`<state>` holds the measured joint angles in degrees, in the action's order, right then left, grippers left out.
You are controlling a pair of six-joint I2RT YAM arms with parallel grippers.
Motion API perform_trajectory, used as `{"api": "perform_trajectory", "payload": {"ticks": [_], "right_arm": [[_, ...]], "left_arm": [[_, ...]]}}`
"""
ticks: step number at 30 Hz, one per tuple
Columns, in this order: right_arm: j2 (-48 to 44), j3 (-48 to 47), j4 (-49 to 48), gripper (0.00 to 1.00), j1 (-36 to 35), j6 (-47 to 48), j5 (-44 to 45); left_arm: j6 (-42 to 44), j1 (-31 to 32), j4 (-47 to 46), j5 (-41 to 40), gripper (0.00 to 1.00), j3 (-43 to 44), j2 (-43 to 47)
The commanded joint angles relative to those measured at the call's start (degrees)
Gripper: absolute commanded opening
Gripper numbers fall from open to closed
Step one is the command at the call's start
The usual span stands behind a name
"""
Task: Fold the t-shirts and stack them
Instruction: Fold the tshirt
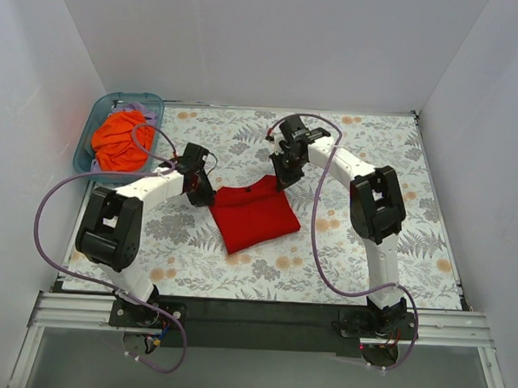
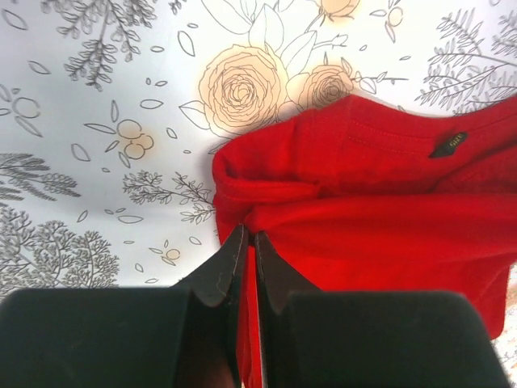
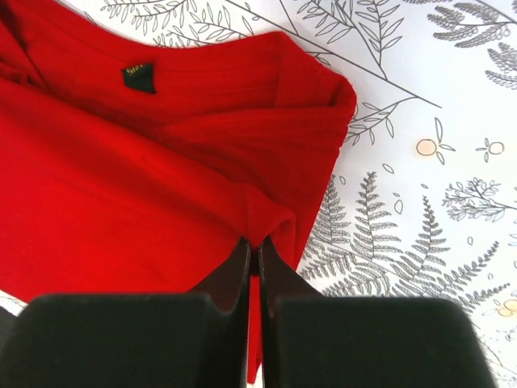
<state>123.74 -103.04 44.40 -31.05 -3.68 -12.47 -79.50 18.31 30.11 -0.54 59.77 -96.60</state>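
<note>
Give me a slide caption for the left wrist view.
Left gripper, jaws shut on an edge of the folded red t-shirt, above the floral table.

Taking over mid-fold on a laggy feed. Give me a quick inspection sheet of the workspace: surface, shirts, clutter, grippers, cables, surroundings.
Surface: floral-print table cover, lying flat.
Job's things: red t-shirt folded into a rough rectangle mid-table. The orange t-shirt is crumpled in the bin, not yet folded.
Clutter: teal bin at the far left corner.
Grippers: left gripper and right gripper are each shut on the red t-shirt at its far corners.
Cables: purple cables loop off both arms, no snag on cloth visible.
Surroundings: white walls on three sides.
</note>
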Motion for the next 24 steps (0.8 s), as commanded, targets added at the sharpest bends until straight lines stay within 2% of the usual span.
{"api": "perform_trajectory", "payload": {"ticks": [1,9,19,21,22,24], "right_arm": [[-3.15,2.32,-4.40,0.01,0.81,1.05,0.08],[-4.74,5.92,-8.80,0.01,0.73,0.70,0.25],[-7.37,8.91,-14.25,0.04,0.81,-0.10,-0.97],[-8.69,9.09,-15.83,0.10,0.81,-0.62,-1.85],[-9.13,9.26,-16.53,0.19,0.90,-0.88,-2.03],[-10.01,10.05,-17.94,0.28,0.81,-2.46,-1.68]], "left_arm": [[-0.04,-0.73,-1.98,-5.35,0.00,-1.23,5.79],[0.23,-0.73,-5.58,-5.35,0.00,-3.34,10.28],[-5.57,-2.22,-11.56,-5.79,0.00,-10.72,6.24],[-5.40,-2.22,-12.35,-6.14,0.00,-11.16,6.51],[-5.22,-2.22,-12.44,-6.32,0.00,-11.08,6.25],[-4.61,-2.22,-12.35,-6.67,0.00,-10.55,5.63]]}}
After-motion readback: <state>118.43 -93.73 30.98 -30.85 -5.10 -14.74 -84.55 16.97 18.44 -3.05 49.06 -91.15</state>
